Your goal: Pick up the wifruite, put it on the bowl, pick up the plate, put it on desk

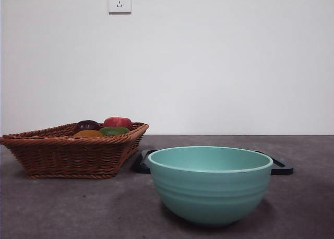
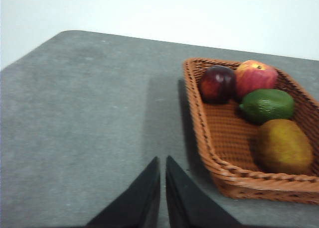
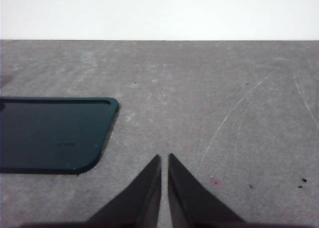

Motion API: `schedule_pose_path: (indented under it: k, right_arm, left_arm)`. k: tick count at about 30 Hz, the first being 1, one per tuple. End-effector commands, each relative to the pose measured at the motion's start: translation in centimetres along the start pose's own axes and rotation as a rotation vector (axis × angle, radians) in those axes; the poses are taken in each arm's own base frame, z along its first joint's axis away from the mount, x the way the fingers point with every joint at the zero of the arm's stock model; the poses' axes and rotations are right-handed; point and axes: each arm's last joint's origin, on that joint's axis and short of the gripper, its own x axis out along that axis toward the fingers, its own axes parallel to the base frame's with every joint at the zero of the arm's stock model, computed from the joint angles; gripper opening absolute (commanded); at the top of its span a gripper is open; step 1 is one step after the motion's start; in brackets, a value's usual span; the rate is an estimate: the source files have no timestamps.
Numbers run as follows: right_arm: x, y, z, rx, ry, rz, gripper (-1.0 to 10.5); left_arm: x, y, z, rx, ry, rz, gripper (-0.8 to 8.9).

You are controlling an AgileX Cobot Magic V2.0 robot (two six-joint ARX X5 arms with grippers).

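You have the wifruite [image 2: 283,146] lying in the wicker basket [image 2: 219,138], at the end of it nearest the left gripper [image 2: 163,163]. In the front view only the top of the wifruite [image 1: 88,134] shows above the basket [image 1: 68,155] rim. Sharing the basket with it are a green fruit [image 2: 267,104] just beside it, a dark purple fruit [image 2: 217,83] and a red apple [image 2: 255,76] at the far end, those two touching each other.

Your left gripper hangs over the bare surface [image 2: 89,118] just beside the basket, with its fingers pressed together (only a thin slit shows between them) and nothing held. Your right gripper [image 3: 164,161] is likewise over bare surface [image 3: 209,88], fingers pressed together and empty, with a corner of the dark flat plate [image 3: 50,133] lying near it to one side.

From the front, the bowl [image 1: 210,184] stands upright on the surface [image 1: 62,207], close to the camera and apart from the basket. Its inner bottom cannot be seen from this low angle. The plate [image 1: 282,168] lies flat behind the bowl, its dark edges showing out on both sides of it (the middle is hidden by the bowl). Neither arm shows in the front view. A white wall socket [image 1: 119,0] sits high on the wall behind.
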Motion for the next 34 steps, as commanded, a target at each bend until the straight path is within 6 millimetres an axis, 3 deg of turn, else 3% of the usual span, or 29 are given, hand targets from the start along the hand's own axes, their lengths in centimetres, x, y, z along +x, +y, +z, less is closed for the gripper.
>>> schedule_pose_path:
  k: [1,11,15,21,26,34]
  right_arm:
    - [-0.2,0.1,0.8,0.065,-0.027,0.008,0.1]
    - [-2.3,0.9,5.7,0.248,-0.14,0.067,0.1]
    - [-3.1,1.3,7.0,0.339,-0.083,0.108,0.1]
    - [-4.2,2.1,9.2,0.334,-0.01,0.244,0.1]
    - [-5.1,2.4,11.1,0.331,0.074,0.259,0.1]
    - [-5.5,3.1,14.3,0.277,0.233,0.4,0.1]
  left_arm:
    - [-0.2,-0.2,0.6,-0.042,-0.004,-0.031,0.15]
    - [-2.0,-1.2,5.3,-0.246,-0.104,-0.112,0.15]
    - [-3.1,-1.6,7.7,-0.247,-0.081,-0.12,0.15]
    - [-4.2,-2.2,11.3,-0.196,-0.039,-0.157,0.15]
    - [-4.8,-2.7,14.0,-0.196,0.043,-0.216,0.15]
    - [-3.8,-3.8,16.7,-0.209,0.185,-0.402,0.15]
